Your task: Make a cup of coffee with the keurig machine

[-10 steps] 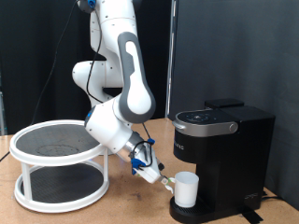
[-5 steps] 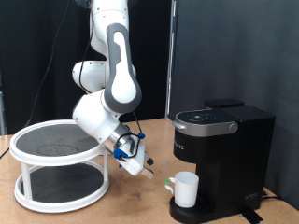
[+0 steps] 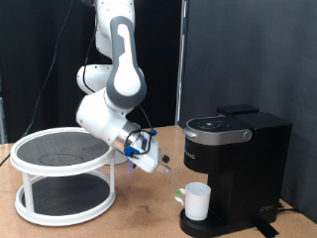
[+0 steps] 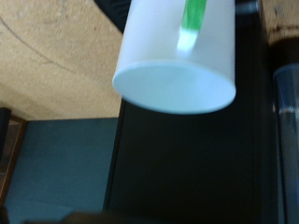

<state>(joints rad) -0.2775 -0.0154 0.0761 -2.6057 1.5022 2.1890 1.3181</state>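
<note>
Green-handled white ceramic cup (image 3: 197, 201) stands on round drip base of tall matte-black boxy keurig machine (image 3: 236, 169), under spout, placed to catch coffee.

Two-finger gripper (image 3: 164, 165) hangs in air, apart from cup, at exterior view's left of machine, holding nothing. Fingers: cannot tell if apart or together.

White round two-tier wire-mesh shelf (image 3: 61, 175) on wooden table (image 3: 139, 220).

Wrist view: smooth glossy cup (image 4: 177, 56) with green mark, dark machine body behind.

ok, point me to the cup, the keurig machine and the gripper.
cup (image 3: 197, 201), exterior view, side wall.
keurig machine (image 3: 245, 149), exterior view, front of body.
gripper (image 3: 164, 165), exterior view, between fingertips.
</note>
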